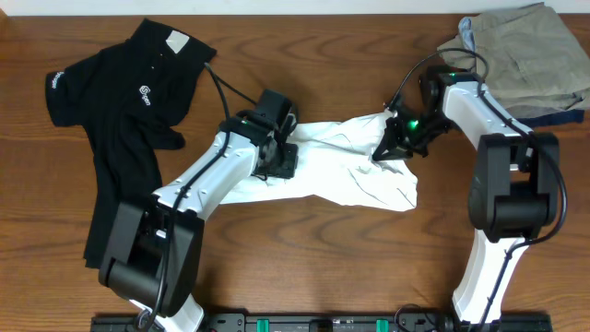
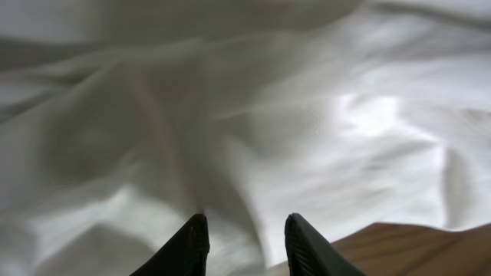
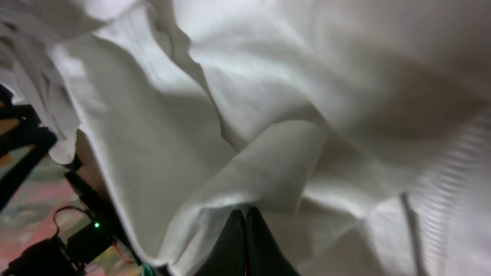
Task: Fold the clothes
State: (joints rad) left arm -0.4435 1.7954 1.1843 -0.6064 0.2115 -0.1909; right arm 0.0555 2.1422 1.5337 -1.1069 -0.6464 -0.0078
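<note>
The white T-shirt (image 1: 341, 171) lies bunched and wrinkled across the middle of the table; its print is hidden. The black shirt (image 1: 120, 101) with a small white logo lies spread at the far left, and no gripper touches it. My left gripper (image 1: 278, 148) is over the white shirt's left part. In the left wrist view its fingers (image 2: 245, 230) are apart, with white cloth (image 2: 230, 115) just beyond and between them. My right gripper (image 1: 392, 146) is at the shirt's upper right part. In the right wrist view its fingers (image 3: 245, 221) are shut on a fold of white cloth (image 3: 268, 165), lifted a little.
A khaki-and-navy stack of garments (image 1: 530, 55) sits at the back right corner, close behind the right arm. Bare wood table (image 1: 323, 55) shows behind the white shirt and at the lower right of the left wrist view (image 2: 414, 245).
</note>
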